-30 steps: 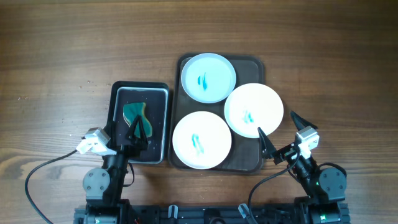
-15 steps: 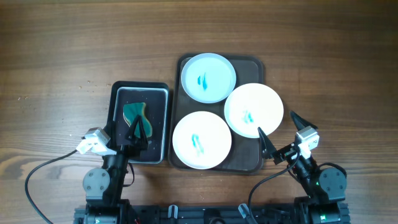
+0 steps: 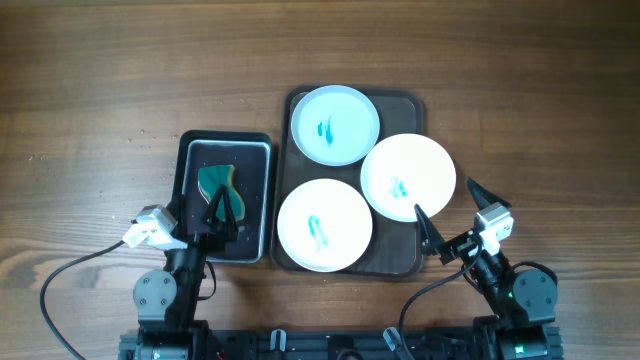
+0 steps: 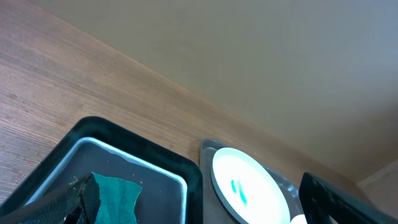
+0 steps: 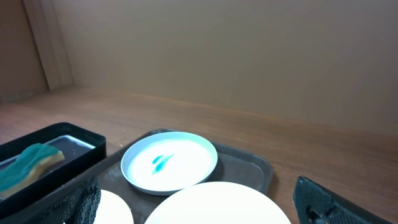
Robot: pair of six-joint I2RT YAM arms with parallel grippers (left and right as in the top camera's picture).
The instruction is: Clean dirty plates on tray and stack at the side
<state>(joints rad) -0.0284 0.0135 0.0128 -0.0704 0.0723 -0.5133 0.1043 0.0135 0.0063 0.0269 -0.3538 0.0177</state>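
Three plates lie on the dark brown tray [image 3: 410, 105]: a pale blue plate [image 3: 334, 124] at the back, a white plate [image 3: 408, 177] at the right and a white plate [image 3: 324, 225] at the front. Each has a teal smear at its centre. My left gripper [image 3: 222, 212] is open and empty, high over the near end of a black tray, left of the plates. My right gripper [image 3: 453, 212] is open and empty at the brown tray's near right corner, just beside the right plate. The right wrist view shows the pale blue plate [image 5: 169, 163] and the right plate [image 5: 217, 202] between my fingers.
A smaller black tray [image 3: 190, 150] with a silvery inside stands left of the brown tray and holds a teal sponge [image 3: 215, 183]. The sponge [image 4: 115, 196] also shows in the left wrist view. Bare wooden table [image 3: 120, 70] lies around both trays.
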